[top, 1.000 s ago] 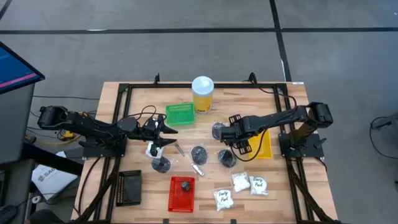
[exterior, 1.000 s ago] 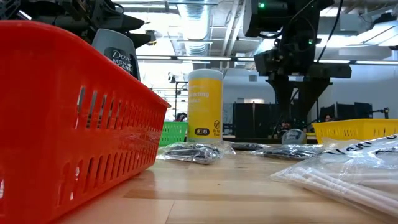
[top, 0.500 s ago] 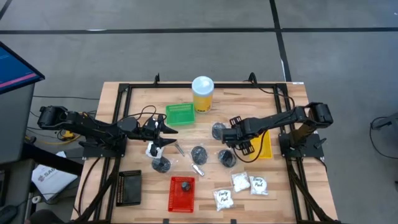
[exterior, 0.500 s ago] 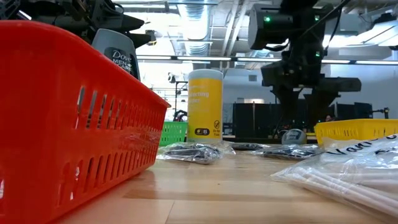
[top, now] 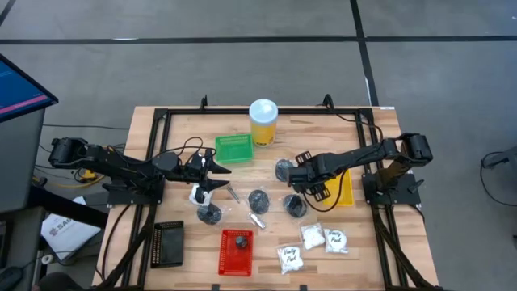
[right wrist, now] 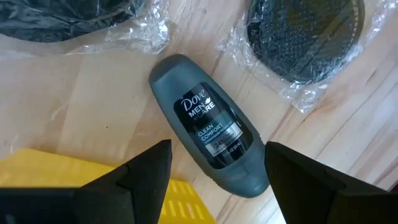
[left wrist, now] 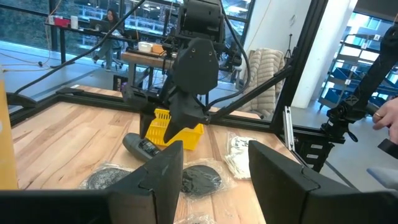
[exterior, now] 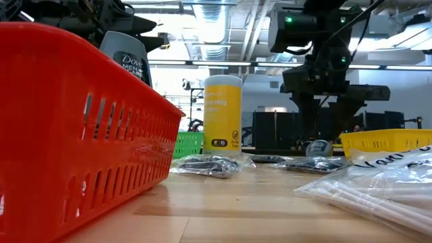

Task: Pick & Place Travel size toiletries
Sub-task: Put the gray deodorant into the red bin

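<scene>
Right wrist view showing the key bit: right gripper hanging straight over the grey Dove roll-on, fingers spread wide with nothing between them yet. Lying flat on the table, just beside the yellow tray toward the right edge, between two wrapped dark pucks. Long axis running diagonal across the finger gap, so probably needing a wrist twist before dropping. Left gripper sitting open too, well off toward the left edge, not the nearer arm.

Overhead and table-level cameras share the yellow jar; wrist cameras seemingly closer.
</scene>
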Action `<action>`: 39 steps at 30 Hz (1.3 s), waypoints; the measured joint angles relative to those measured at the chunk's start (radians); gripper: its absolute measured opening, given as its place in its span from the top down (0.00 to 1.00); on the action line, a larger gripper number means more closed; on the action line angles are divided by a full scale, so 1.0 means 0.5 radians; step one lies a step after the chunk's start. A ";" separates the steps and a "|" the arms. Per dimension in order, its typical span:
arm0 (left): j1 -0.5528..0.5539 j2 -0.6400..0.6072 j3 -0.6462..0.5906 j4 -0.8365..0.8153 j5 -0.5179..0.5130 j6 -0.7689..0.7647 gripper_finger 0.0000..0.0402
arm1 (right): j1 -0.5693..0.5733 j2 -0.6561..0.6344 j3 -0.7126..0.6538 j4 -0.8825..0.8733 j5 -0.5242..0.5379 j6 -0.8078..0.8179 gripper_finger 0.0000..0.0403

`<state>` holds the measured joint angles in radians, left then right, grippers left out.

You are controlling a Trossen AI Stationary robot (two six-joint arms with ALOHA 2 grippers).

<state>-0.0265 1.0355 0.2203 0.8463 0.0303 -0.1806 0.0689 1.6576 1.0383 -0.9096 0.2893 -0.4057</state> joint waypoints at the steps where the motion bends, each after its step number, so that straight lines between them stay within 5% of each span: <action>1: 0.000 0.000 0.000 0.000 0.000 0.000 0.57 | 0.000 -0.001 -0.009 0.033 0.000 -0.018 0.39; 32: -0.001 0.000 -0.001 0.000 0.000 -0.001 0.57 | 0.001 0.004 -0.108 0.217 -0.008 -0.146 0.39; 39: -0.001 0.000 -0.001 0.001 0.000 -0.001 0.57 | 0.002 0.230 -0.102 0.255 -0.002 -0.180 0.39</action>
<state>-0.0269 1.0353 0.2199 0.8466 0.0305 -0.1810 0.0696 1.7726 0.9875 -0.7823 0.2886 -0.4957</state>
